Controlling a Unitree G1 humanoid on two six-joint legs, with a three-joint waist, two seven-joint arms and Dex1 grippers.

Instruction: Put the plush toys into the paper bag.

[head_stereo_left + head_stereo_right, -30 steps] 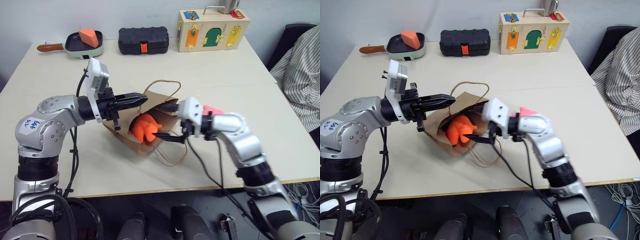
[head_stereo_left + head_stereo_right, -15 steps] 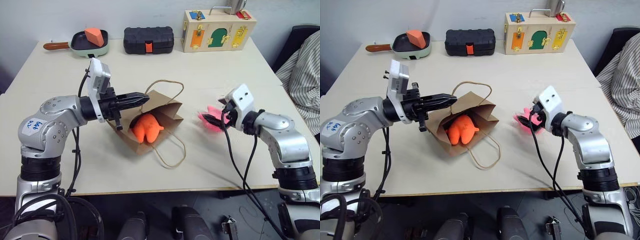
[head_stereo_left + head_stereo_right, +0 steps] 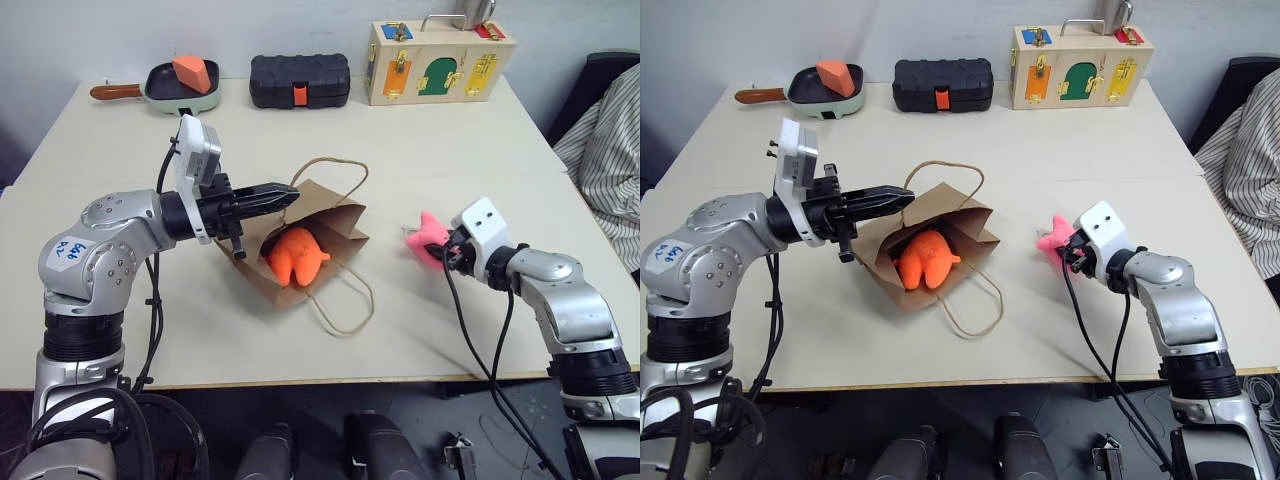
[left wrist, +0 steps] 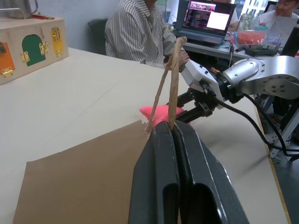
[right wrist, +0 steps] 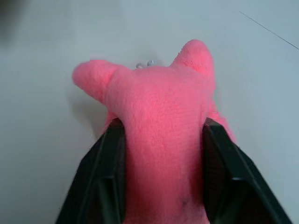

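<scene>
Compared with a second ago, we see the right gripper [image 3: 1072,252] withdrawn from the paper bag [image 3: 300,245] to the table's [image 3: 450,140] right side, its fingers [image 5: 108,177] now pressed against both flanks of the pink plush toy [image 3: 426,235], which lies on the tabletop with its pointed limbs directed away from the wrist. The left gripper [image 3: 285,192] remains clamped on one cord handle [image 4: 172,79], holding the bag's mouth up. The orange plush toy [image 3: 296,255] stays inside the bag, which lies on its side with its mouth toward the robot. We read handwritten characters on the left arm's sticker [image 3: 62,252] but cannot decipher them.
</scene>
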